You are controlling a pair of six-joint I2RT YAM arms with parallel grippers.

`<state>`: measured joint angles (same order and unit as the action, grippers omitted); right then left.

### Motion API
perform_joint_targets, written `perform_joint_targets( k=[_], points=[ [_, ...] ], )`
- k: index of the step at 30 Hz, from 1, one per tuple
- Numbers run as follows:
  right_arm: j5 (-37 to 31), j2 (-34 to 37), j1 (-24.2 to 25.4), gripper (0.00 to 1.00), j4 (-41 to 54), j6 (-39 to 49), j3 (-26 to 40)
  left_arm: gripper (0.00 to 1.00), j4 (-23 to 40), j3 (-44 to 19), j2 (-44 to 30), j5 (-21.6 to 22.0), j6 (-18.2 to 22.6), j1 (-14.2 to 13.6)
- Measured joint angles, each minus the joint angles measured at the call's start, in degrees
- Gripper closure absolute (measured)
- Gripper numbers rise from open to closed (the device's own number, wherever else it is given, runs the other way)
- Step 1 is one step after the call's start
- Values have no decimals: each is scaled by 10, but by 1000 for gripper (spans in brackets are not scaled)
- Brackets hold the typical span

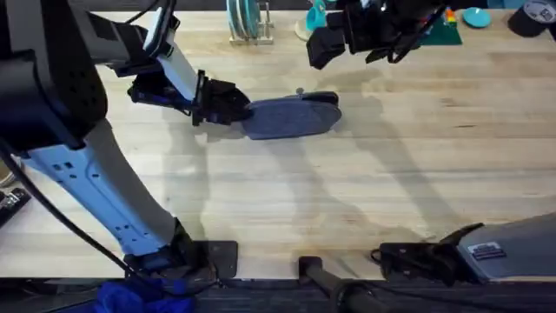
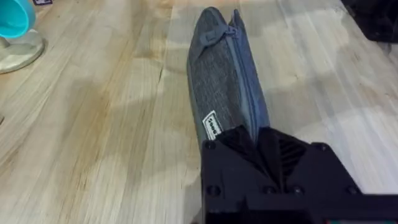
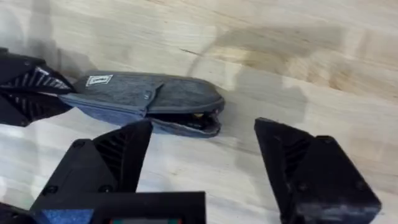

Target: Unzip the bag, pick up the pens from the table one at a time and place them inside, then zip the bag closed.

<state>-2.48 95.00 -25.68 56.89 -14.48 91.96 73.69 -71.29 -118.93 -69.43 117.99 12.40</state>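
Observation:
The grey-blue bag point(image 1: 291, 116) lies on the wooden table point(image 1: 417, 156), a little beyond its middle. My left gripper point(image 1: 239, 109) is shut on the bag's left end; in the left wrist view its fingers point(image 2: 258, 134) pinch that end of the bag point(image 2: 221, 81), near a small white label. The zipper point(image 2: 236, 37) runs along the top. In the right wrist view the bag point(image 3: 143, 99) gapes at its right end, and what lies inside is too dark to tell. My right gripper point(image 1: 352, 48) hangs open above the table beyond the bag's right end, holding nothing. The pens are out of view.
Along the far edge stand a rack of plates point(image 1: 246, 22), teal items point(image 1: 317, 17), a teal dish point(image 1: 476, 16) and a dark roll point(image 1: 530, 17). A teal cup point(image 2: 15, 18) shows in the left wrist view. Bare wood spreads in front of and right of the bag.

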Motion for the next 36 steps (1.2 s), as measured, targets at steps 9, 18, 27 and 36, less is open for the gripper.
perform_joint_targets(
  k=[9, 18, 27, 36],
  points=[
    [1, 0, -34, 5, -64, 23, 37, 960, 0, 0, 0, 0, 0, 0],
    [1, 0, -45, 5, -229, 26, 39, 961, 0, 0, 0, 0, 0, 0],
    [-3, 6, -58, 6, -194, 26, 39, 961, 0, 0, 0, 0, 0, 0],
    [-3, 17, -80, 5, -178, 26, 39, 961, 0, 0, 0, 0, 0, 0]
  ],
)
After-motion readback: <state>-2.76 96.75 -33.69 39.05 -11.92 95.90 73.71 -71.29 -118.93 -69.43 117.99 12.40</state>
